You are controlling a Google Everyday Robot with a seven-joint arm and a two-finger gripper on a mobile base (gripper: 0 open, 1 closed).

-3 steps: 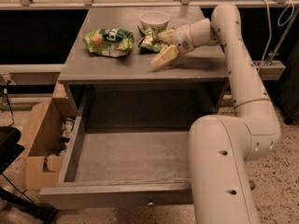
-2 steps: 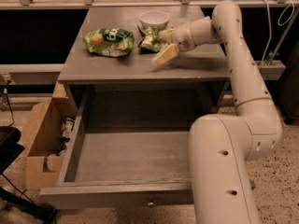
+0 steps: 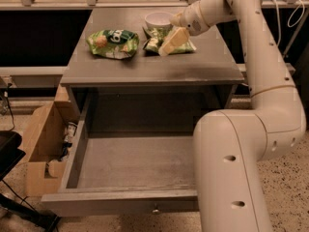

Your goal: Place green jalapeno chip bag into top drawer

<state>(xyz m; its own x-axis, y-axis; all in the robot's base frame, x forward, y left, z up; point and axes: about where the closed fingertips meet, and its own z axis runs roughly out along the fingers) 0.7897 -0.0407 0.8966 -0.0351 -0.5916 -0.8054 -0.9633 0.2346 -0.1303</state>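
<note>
The green jalapeno chip bag (image 3: 152, 43), crumpled and light green, lies on the cabinet top just in front of a white bowl (image 3: 159, 19). My gripper (image 3: 172, 41) reaches in from the right and sits directly over the bag's right half, partly hiding it. The top drawer (image 3: 135, 159) stands pulled fully open below the cabinet top, with nothing inside. Its small knob (image 3: 155, 210) shows on the front panel.
A second green bag with a dark logo and an orange patch (image 3: 113, 43) lies to the left on the cabinet top (image 3: 145, 69). An open cardboard box (image 3: 42, 144) stands left of the drawer. My arm's white lower link (image 3: 231, 173) overlaps the drawer's right side.
My gripper has risen from around the light-green bag. The bags, the bowl and the drawer have not moved.
</note>
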